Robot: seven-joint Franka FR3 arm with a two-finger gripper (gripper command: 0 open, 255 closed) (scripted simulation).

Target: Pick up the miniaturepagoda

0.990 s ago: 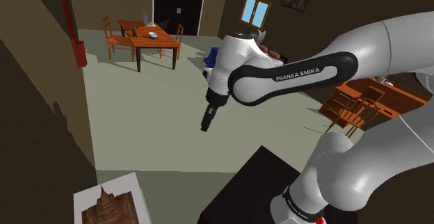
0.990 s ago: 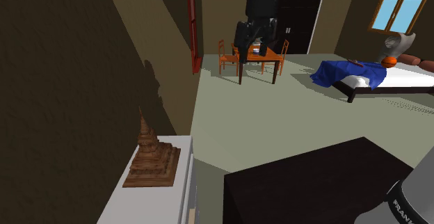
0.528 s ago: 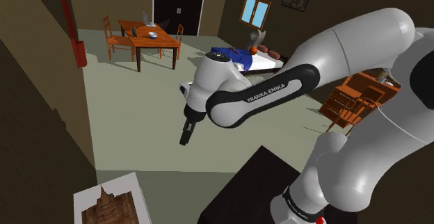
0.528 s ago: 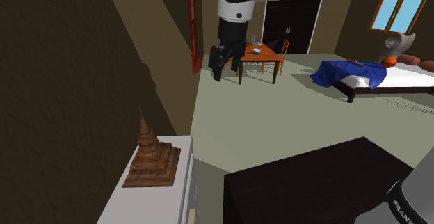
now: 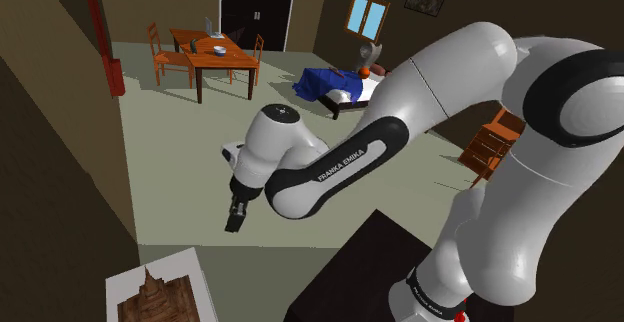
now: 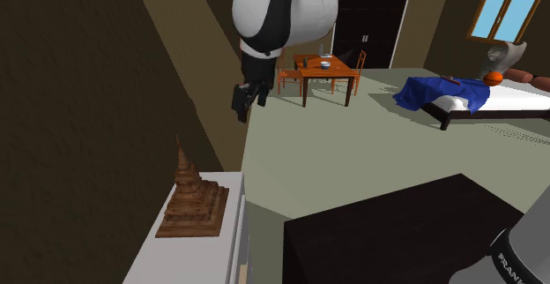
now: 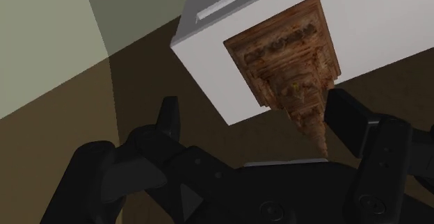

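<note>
A brown tiered miniature pagoda with a tapering spire stands upright on a white cabinet top at the shoulder view's lower left. In the second exterior view the pagoda sits against the dark wall. My black gripper hangs in the air above the floor, well above and apart from it, also seen as the gripper high over the cabinet. The wrist view looks down on the pagoda; the gripper is open, the spire tip lying between the spread fingers, nothing held.
A dark wall runs right behind the cabinet. The dark stand fills the lower right. Farther off are an orange table with chairs, a bed with a blue cover and an orange dresser.
The arm has swung down and toward the shoulder view's left, bringing the gripper closer to the cabinet and the pagoda. The pagoda has not moved.
</note>
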